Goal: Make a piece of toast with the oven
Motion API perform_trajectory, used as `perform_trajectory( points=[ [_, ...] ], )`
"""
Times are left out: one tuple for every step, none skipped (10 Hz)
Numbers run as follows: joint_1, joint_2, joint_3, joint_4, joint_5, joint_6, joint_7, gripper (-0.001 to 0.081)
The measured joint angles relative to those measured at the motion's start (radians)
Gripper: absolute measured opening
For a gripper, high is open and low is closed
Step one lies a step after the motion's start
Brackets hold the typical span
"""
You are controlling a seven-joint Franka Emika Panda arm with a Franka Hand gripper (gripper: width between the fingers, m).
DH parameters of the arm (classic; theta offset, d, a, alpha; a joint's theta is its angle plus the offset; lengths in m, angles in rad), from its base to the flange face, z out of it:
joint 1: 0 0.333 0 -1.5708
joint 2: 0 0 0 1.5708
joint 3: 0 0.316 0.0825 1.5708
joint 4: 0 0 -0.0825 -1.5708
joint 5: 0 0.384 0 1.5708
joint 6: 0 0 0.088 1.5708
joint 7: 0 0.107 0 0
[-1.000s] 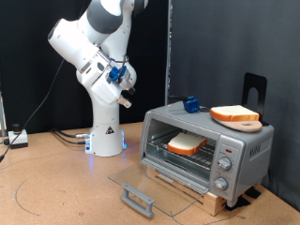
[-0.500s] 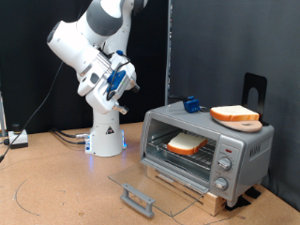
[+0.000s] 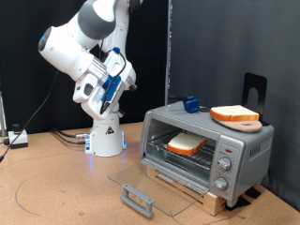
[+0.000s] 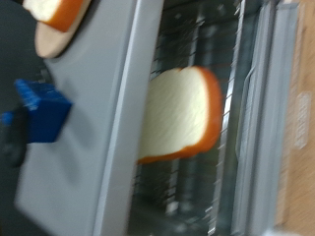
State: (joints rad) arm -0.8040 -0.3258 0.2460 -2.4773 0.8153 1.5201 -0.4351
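Note:
The silver oven (image 3: 246, 142) stands at the exterior view's right on a slatted wooden base, with its glass door (image 3: 150, 183) dropped open and lying flat. The piece of toast (image 3: 187, 143) lies on the wire rack inside. The wrist view shows the same slice (image 4: 182, 113), blurred, through the oven's opening (image 4: 251, 118). My gripper (image 3: 125, 71) hangs high in the air to the left of the oven, well apart from it, with nothing visible between its fingers. No fingers show in the wrist view.
On the oven's roof sit a round wooden board carrying another bread slice (image 3: 234, 114) and a small blue object (image 3: 192, 104). Knobs (image 3: 224, 169) line the right panel. The door's grey bar handle (image 3: 138, 199) juts out towards the front. The arm's white base (image 3: 105, 139) stands behind.
The arm has turned the gripper almost on the spot, keeping it about as far from the oven. The toast, the door and the board have not moved.

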Motion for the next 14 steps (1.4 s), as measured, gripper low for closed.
perform_trajectory(
  points=[
    [-0.013, 0.057, -0.005, 0.040, -0.026, -0.033, 0.047, 0.0808],
    [-0.022, 0.109, -0.007, 0.070, -0.052, -0.037, 0.085, 0.0808],
    [-0.030, 0.157, -0.009, 0.096, -0.087, -0.031, 0.107, 0.0808],
    [-0.037, 0.195, -0.010, 0.113, -0.116, 0.008, 0.116, 0.0808],
    [-0.039, 0.222, -0.008, 0.129, -0.128, 0.030, 0.120, 0.0808],
    [-0.039, 0.222, -0.008, 0.128, -0.128, 0.020, 0.118, 0.0808],
    [-0.039, 0.225, -0.010, 0.128, -0.128, -0.018, 0.105, 0.0808],
    [-0.039, 0.235, -0.011, 0.128, -0.132, -0.053, 0.104, 0.0808],
    [-0.040, 0.257, -0.011, 0.126, -0.142, -0.046, 0.104, 0.0808],
    [-0.039, 0.289, -0.010, 0.126, -0.161, -0.015, 0.108, 0.0808],
    [-0.039, 0.324, -0.009, 0.125, -0.177, 0.032, 0.116, 0.0808],
    [-0.038, 0.360, -0.007, 0.124, -0.184, 0.088, 0.120, 0.0808],
    [-0.038, 0.390, -0.005, 0.130, -0.185, 0.116, 0.121, 0.0808],
    [-0.038, 0.390, -0.005, 0.130, -0.185, 0.114, 0.120, 0.0808]
  ],
)
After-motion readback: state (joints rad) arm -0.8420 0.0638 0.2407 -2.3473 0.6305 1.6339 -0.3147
